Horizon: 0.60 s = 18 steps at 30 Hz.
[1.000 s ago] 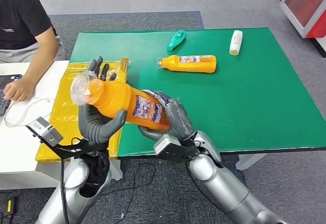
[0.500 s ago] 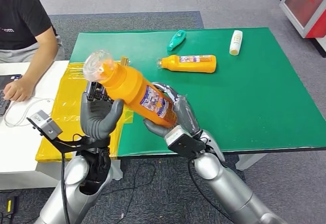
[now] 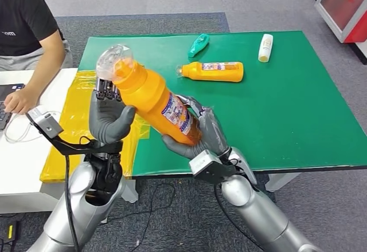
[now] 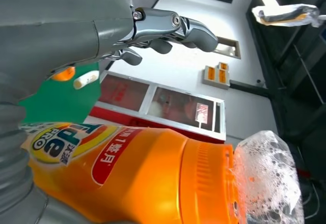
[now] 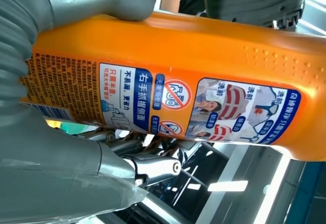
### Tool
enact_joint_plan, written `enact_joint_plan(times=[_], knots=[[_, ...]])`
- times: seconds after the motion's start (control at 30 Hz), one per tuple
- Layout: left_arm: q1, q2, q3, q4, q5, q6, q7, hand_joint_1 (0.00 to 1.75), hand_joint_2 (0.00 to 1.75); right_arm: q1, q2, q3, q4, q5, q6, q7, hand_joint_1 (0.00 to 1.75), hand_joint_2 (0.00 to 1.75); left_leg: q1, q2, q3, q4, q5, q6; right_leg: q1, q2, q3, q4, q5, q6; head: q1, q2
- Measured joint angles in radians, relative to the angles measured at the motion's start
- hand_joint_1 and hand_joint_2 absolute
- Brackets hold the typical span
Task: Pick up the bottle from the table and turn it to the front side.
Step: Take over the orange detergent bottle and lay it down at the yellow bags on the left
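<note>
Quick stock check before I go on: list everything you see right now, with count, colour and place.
held bottle: 1, orange, clear cap, tilted between both hands
lying bottle: 1, orange, on green table, far middle
teal bottle: 1, far edge
white bottle: 1, far right
yellow sheet: 1, table's left end
white desk: 1, left, person seated there
left hand: against the bottle's upper part
right hand: grips its base
</note>
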Motion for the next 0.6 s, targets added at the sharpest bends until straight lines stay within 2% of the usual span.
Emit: enact_joint_plan(times=[0.17, 0.37, 0.5, 0.6], knots=[[-0.004, 0.0, 0.01, 0.0, -0.017, -0.003, -0.012, 0.0, 1.75, -0.004, 0.0, 0.009, -0.002, 0.012, -0.003, 0.001, 1.75, 1.75, 0.0, 0.0, 0.0, 0.0, 0.0, 0.0, 0.0, 0.0, 0.0, 0.0, 0.0, 0.0, 0.0, 0.0], [-0.014, 0.002, 0.012, 0.002, 0.002, -0.058, 0.021, 0.0, 1.75, -0.013, -0.002, 0.018, -0.004, 0.028, 0.0, 0.009, 1.75, 1.75, 0.0, 0.0, 0.0, 0.0, 0.0, 0.0, 0.0, 0.0, 0.0, 0.0, 0.0, 0.0, 0.0, 0.0], [-0.017, 0.003, 0.011, 0.013, 0.183, -0.18, 0.146, 0.0, 1.75, -0.014, -0.005, 0.022, -0.004, 0.028, 0.012, 0.01, 1.75, 1.75, 0.0, 0.0, 0.0, 0.0, 0.0, 0.0, 0.0, 0.0, 0.0, 0.0, 0.0, 0.0, 0.0, 0.0], [-0.017, 0.004, 0.008, 0.023, 0.274, -0.222, 0.206, 0.0, 1.75, -0.009, -0.012, 0.021, -0.004, 0.039, 0.016, 0.006, 1.75, 1.75, 0.0, 0.0, 0.0, 0.0, 0.0, 0.0, 0.0, 0.0, 0.0, 0.0, 0.0, 0.0, 0.0, 0.0]])
